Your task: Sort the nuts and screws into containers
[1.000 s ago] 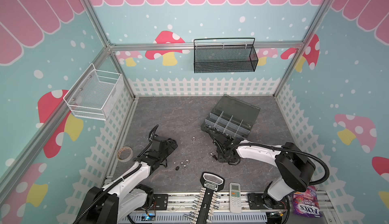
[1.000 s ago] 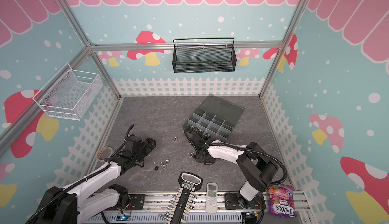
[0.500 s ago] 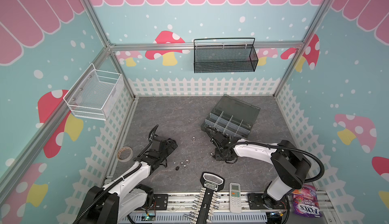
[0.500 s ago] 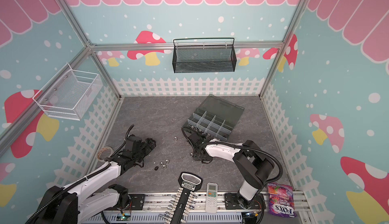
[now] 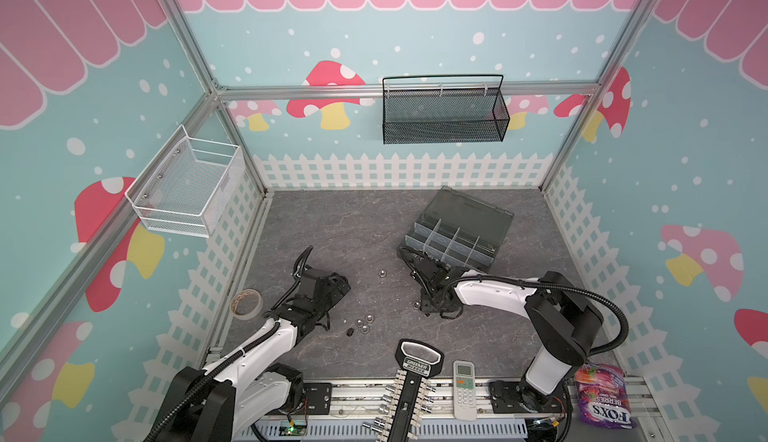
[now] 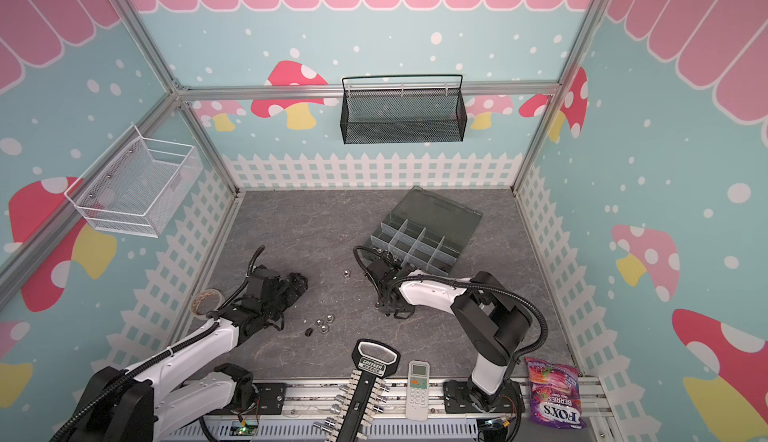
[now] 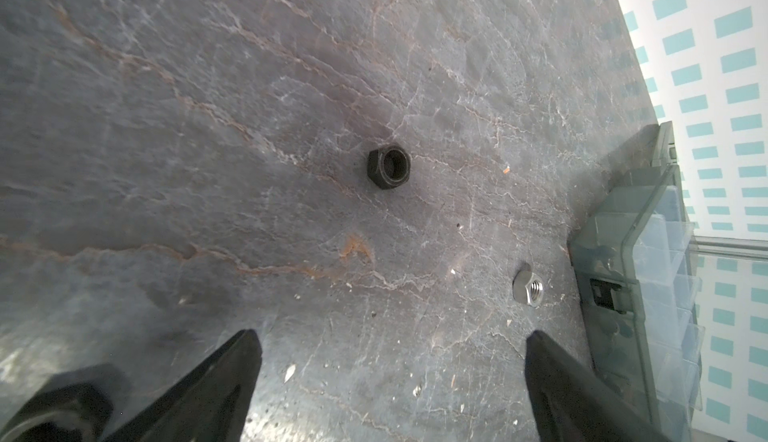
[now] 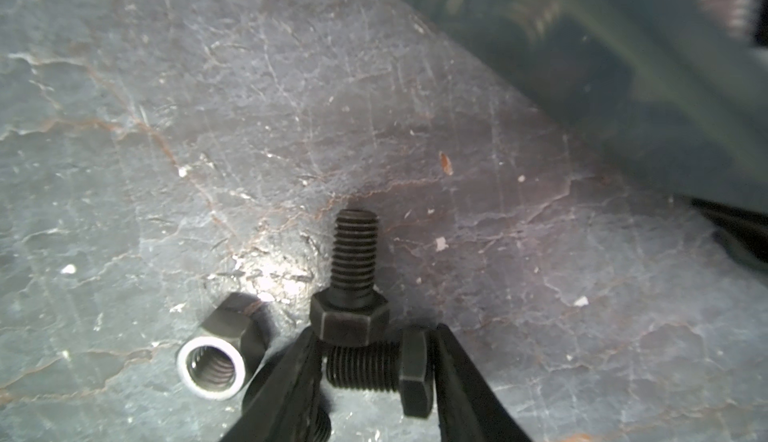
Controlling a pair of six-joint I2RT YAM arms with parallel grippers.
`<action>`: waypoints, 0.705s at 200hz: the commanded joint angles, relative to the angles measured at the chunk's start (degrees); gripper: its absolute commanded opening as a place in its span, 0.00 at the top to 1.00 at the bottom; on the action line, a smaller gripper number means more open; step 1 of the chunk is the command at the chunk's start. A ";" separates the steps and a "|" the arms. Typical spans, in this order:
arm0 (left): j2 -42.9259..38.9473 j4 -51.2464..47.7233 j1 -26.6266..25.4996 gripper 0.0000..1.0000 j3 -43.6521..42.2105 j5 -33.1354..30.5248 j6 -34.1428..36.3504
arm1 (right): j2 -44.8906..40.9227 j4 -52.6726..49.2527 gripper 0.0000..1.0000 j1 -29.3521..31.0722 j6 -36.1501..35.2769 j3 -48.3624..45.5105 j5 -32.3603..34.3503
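In the right wrist view my right gripper (image 8: 376,371) is closing on a black hex-head screw (image 8: 365,367) that lies crosswise between the fingers, its head against one finger. A second black screw (image 8: 353,278) rests against it, and a silver nut (image 8: 212,367) lies beside one finger. In both top views this gripper (image 5: 430,309) (image 6: 390,309) sits low on the table in front of the open organiser box (image 5: 453,238) with its containers. My left gripper (image 7: 390,344) (image 5: 337,284) is open and empty, facing a black nut (image 7: 389,167) and a silver nut (image 7: 528,288).
Loose nuts (image 5: 365,321) lie between the arms, and one more (image 5: 380,273) sits farther back. A tape roll (image 5: 246,303) is at the left. A socket rack (image 5: 409,390), remote (image 5: 464,384) and candy bag (image 5: 602,394) line the front edge. Mesh basket (image 5: 444,111) and wire basket (image 5: 187,190) hang on the walls.
The right arm's elbow has swung slightly to the left while its gripper stays at about the same spot. The left arm has not moved.
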 commanded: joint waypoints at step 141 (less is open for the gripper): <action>-0.05 0.51 0.44 0.00 0.37 -0.90 -0.06 | -10.08 -9.88 0.79 -2.58 -1.27 2.83 8.39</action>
